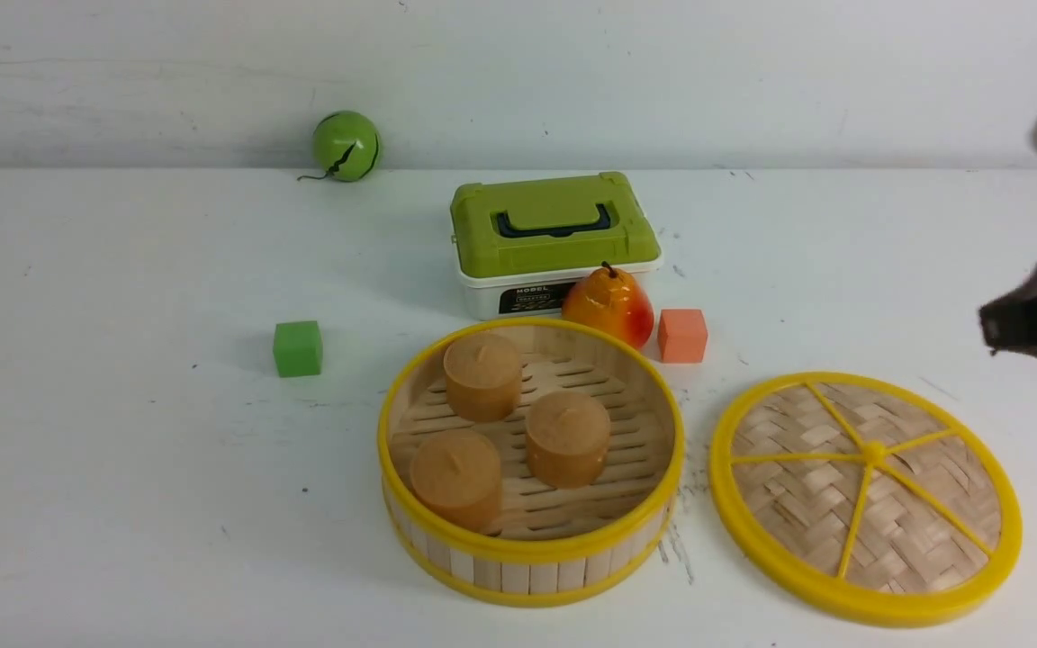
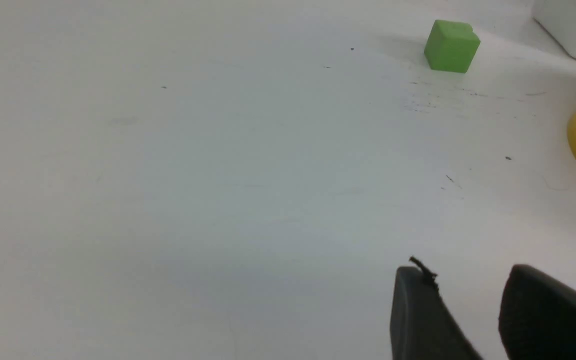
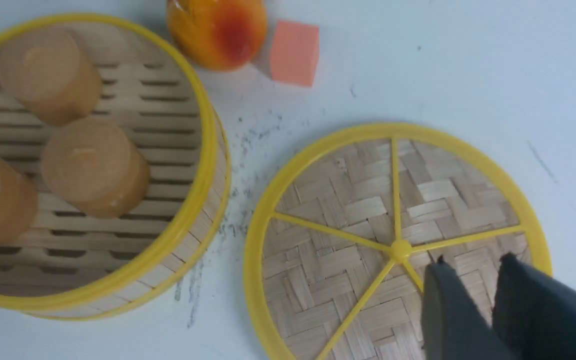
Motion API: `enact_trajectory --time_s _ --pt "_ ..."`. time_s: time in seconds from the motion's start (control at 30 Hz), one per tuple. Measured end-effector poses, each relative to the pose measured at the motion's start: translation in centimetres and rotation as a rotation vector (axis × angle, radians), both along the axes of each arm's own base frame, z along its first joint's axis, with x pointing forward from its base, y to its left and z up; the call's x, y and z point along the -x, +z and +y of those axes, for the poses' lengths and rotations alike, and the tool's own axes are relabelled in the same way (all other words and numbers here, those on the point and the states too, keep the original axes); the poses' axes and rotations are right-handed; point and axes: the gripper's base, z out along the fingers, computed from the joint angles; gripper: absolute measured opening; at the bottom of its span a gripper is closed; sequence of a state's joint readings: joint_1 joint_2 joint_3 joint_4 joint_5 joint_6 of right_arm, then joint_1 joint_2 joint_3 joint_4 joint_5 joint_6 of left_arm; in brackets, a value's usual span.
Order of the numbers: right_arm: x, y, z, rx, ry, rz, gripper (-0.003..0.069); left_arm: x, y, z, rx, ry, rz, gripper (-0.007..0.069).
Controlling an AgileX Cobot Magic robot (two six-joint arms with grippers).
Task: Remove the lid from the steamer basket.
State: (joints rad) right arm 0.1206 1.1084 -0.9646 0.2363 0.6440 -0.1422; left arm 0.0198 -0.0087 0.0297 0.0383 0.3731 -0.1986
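the lid [image 1: 865, 499] lies flat on the white counter [image 1: 122, 450] at the near right, spokes up. it sits just beside the steamer basket [image 1: 532, 549] and does not touch it. the basket stands uncovered at the near centre with three brown cylinders [image 1: 482, 376] on its slatted floor. dark grey scuffs smear the counter in the gap between basket and lid, and small specks dot the rest of it.

behind the basket are a pear [image 1: 610, 306], an orange cube [image 1: 682, 335] and a white box with a green lid [image 1: 554, 234]. a green cube [image 1: 297, 348] sits to the left. a green ball [image 1: 346, 145] rests where the counter meets the plain white wall [image 1: 572, 72].

the right gripper [image 3: 473, 270] hangs over the lid, fingers slightly parted and empty. the left gripper [image 2: 463, 280] hangs over bare counter, also parted and empty.
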Motion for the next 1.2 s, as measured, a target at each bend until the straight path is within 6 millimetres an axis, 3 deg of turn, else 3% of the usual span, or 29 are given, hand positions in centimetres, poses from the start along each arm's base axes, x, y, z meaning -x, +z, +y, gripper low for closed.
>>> enact_trajectory --time_s 0.1,0.13,0.17,0.33,0.57,0.7,0.87,0.97,1.03,1.07,1.1,1.2 --pt "5.4 0.5 -0.6 -0.08 -0.028 -0.171 -0.0001 0.0 0.0 0.0 0.0 0.0 0.0 0.0239" --pt "5.3 0.3 -0.6 -0.079 -0.029 -0.168 -0.0005 0.0 0.0 0.0 0.0 0.0 0.0 0.0239" --pt "7.7 0.3 -0.8 -0.131 -0.043 -0.247 -0.002 0.0 0.0 0.0 0.0 0.0 0.0 0.0239" --pt "11.4 0.1 -1.3 -0.148 -0.043 -0.397 -0.0021 0.0 0.0 0.0 0.0 0.0 0.0 0.0239" --pt "15.8 -0.5 -1.7 -0.114 0.005 -0.476 -0.0019 0.0 0.0 0.0 0.0 0.0 0.0 0.0239" --pt "16.8 -0.6 -1.9 -0.081 0.012 -0.504 -0.0017 0.0 0.0 0.0 0.0 0.0 0.0 0.0239" --pt "16.6 -1.3 -2.1 -0.016 0.005 -0.499 -0.0016 0.0 0.0 0.0 0.0 0.0 0.0 0.0239" --pt "15.8 -3.2 -2.2 -0.01 -0.014 -0.496 -0.0016 0.0 0.0 0.0 0.0 0.0 0.0 0.0239" --pt "15.2 -6.3 -2.5 -0.003 -0.055 -0.522 -0.0016 0.0 0.0 0.0 0.0 0.0 0.0 0.0239" --pt "15.2 -6.3 -2.5 -0.003 -0.055 -0.522 -0.0016 0.0 0.0 0.0 0.0 0.0 0.0 0.0239" --pt "15.3 -8.5 -2.8 0.002 -0.084 -0.533 -0.0016 0.0 0.0 0.0 0.0 0.0 0.0 0.0239" --pt "15.9 -11.8 -3.4 0.012 -0.155 -0.596 -0.0016 0.0 0.0 0.0 0.0 0.0 0.0 0.0239"
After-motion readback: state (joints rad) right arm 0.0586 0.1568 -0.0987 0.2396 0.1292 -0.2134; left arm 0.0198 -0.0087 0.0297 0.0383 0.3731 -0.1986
